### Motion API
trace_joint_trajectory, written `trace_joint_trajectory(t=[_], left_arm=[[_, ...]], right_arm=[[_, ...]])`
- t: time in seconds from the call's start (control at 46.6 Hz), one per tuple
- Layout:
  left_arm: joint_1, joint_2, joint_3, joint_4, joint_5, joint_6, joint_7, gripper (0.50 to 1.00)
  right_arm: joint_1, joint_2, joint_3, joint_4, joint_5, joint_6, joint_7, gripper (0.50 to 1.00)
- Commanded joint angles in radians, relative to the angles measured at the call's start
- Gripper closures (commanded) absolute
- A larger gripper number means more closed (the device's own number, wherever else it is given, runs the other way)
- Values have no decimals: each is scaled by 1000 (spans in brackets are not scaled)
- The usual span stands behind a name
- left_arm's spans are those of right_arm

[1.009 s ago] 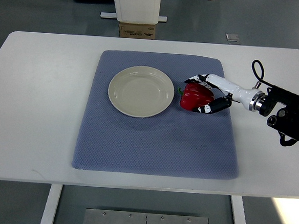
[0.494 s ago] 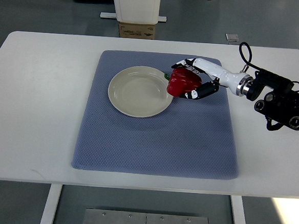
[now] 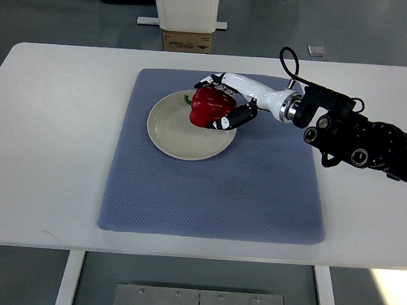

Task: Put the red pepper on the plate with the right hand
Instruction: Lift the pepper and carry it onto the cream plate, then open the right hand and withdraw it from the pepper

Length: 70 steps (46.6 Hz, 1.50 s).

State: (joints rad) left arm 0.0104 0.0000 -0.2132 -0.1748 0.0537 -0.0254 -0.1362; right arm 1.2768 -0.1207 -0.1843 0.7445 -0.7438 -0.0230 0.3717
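In the top view, the right hand (image 3: 224,101) is reaching in from the right edge and its fingers are closed around the red pepper (image 3: 208,107). The pepper is being held over the right part of the cream plate (image 3: 170,126), which is lying on the blue mat (image 3: 257,191) on the white desk (image 3: 50,149).

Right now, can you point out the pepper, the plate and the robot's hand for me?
pepper (image 3: 205,105), top view, on its red body.
plate (image 3: 170,129), top view, on the bare cream inside, left of the pepper.
right hand (image 3: 224,101), top view, on the middle of the hand, fingers around the pepper.
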Motion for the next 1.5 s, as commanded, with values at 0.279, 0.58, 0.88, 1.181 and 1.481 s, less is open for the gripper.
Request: trace_joint_trajectory(t=[0.279, 0.58, 0.88, 1.181, 1.481], left_arm=[[0, 0, 0, 0, 0, -1, 1, 500], [0, 0, 0, 0, 0, 1, 0, 500], [0, 0, 0, 0, 0, 1, 0, 500], [2, 0, 0, 0, 0, -1, 1, 500], [2, 0, 0, 0, 0, -1, 0, 500]], right_arm=[[13, 104, 32, -20, 1, 3, -108, 1000], [3, 121, 71, -80, 1, 2, -197, 1000], [-19, 121, 103, -79, 1, 2, -232, 1000], [-46, 121, 103, -79, 3, 0, -231, 1000], [-66, 121, 98, -79, 0, 0, -223, 1000]])
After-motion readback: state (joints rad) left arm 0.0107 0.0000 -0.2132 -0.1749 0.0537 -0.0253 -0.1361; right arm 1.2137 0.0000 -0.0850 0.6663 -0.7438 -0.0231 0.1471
